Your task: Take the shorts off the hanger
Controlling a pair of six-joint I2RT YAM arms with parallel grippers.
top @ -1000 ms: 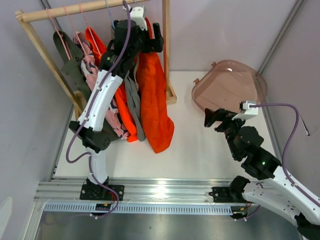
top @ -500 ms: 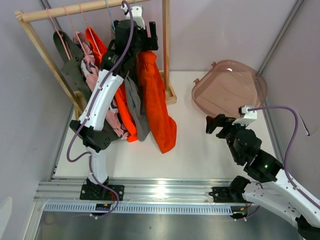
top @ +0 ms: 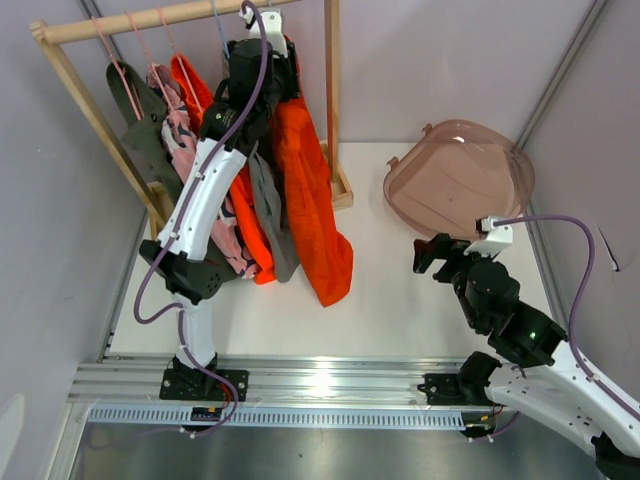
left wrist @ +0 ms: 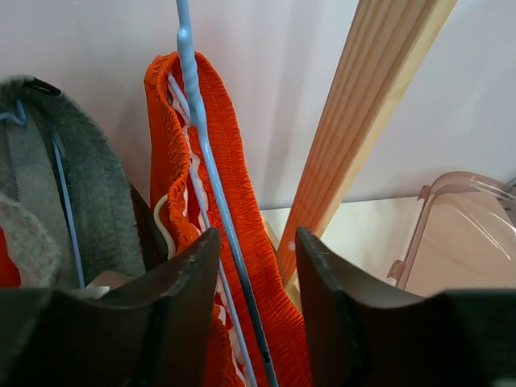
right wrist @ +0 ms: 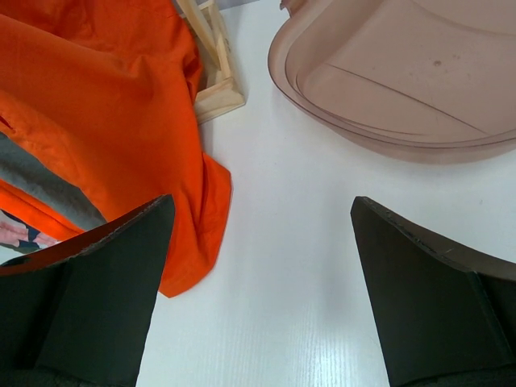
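Note:
Several shorts hang on the rack: olive (top: 140, 125), pink patterned (top: 180, 140), orange (top: 245, 215), grey (top: 265, 205) and a second orange pair (top: 310, 200) at the right end. My left gripper (top: 268, 50) is up at the rail. In the left wrist view its jaws (left wrist: 258, 234) have narrowed around the elastic waistband of the right orange shorts (left wrist: 234, 201) and the blue hanger wire (left wrist: 205, 153), with the fabric filling the gap. My right gripper (top: 432, 255) hovers open over the white table, with nothing between its fingers (right wrist: 262, 210).
The wooden rack's rail (top: 150, 20) and right post (top: 332, 90) stand close to my left gripper. A tinted plastic bin (top: 460, 170) lies at the back right, just beyond my right gripper. The rack's foot (right wrist: 214, 89) rests on the table beside the orange hem.
My left jaws have closed in from wide open around the orange waistband and hanger. The orange shorts have swung slightly right. My right arm has drawn back a little toward the near edge.

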